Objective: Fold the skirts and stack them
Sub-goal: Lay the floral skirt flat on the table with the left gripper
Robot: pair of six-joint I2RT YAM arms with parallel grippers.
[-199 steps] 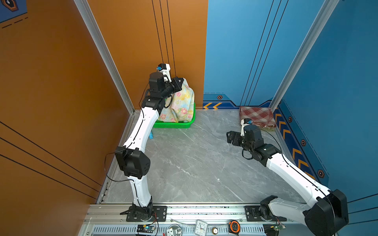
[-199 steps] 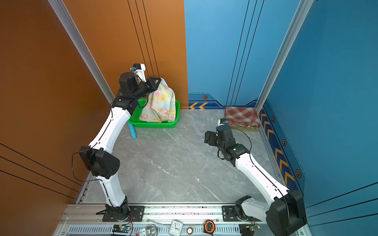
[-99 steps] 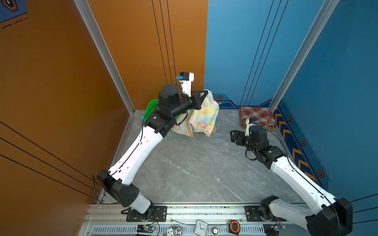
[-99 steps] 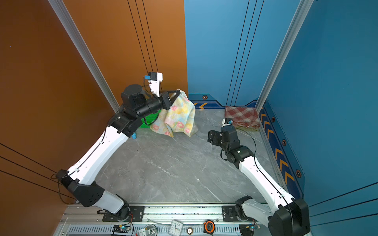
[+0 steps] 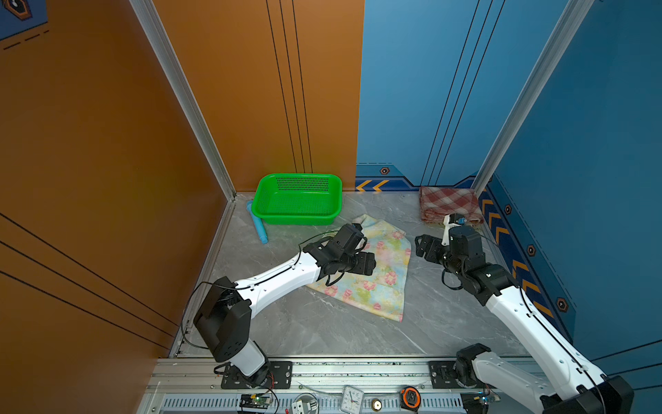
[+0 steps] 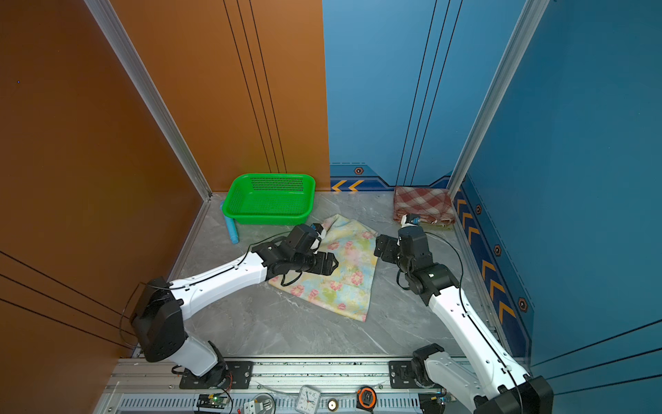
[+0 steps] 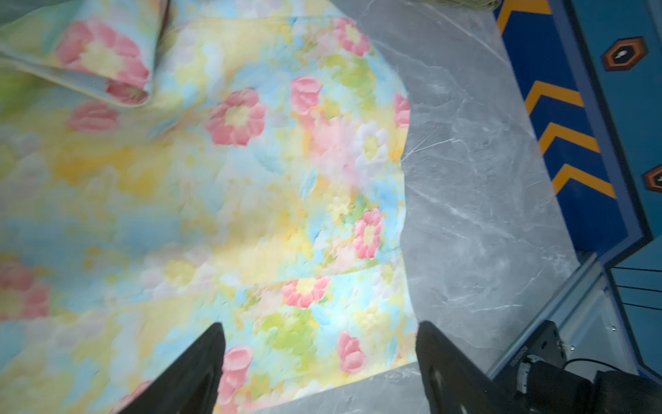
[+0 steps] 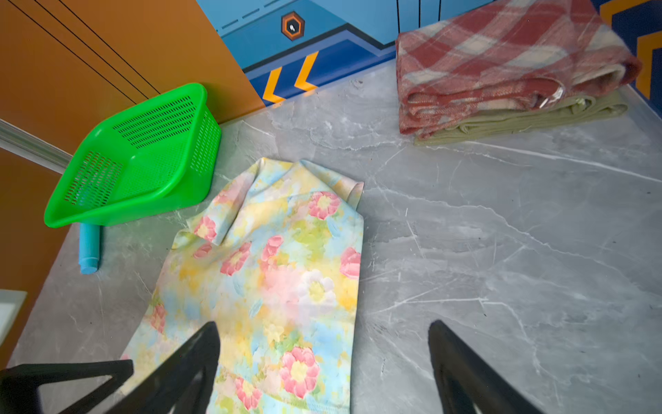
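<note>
Both the left claw [image 7: 320, 326] and right claw [image 8: 324, 324] gape empty; the curled corner [image 8: 211, 229] on the floral skirt [image 5: 387, 286] could crease any fold.

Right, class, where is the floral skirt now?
In both top views the floral skirt lies spread on the table, centre, in front of the basket and left of the plaid skirt.

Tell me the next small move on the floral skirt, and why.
Probably lower both open grippers and pinch the near corners of the floral skirt to fold it. The skirt lies unfolded, rumpled near the green basket; the right gripper is open and empty too. The plaid skirt already sits folded on the olive skirt, so only this one seems left.
</note>
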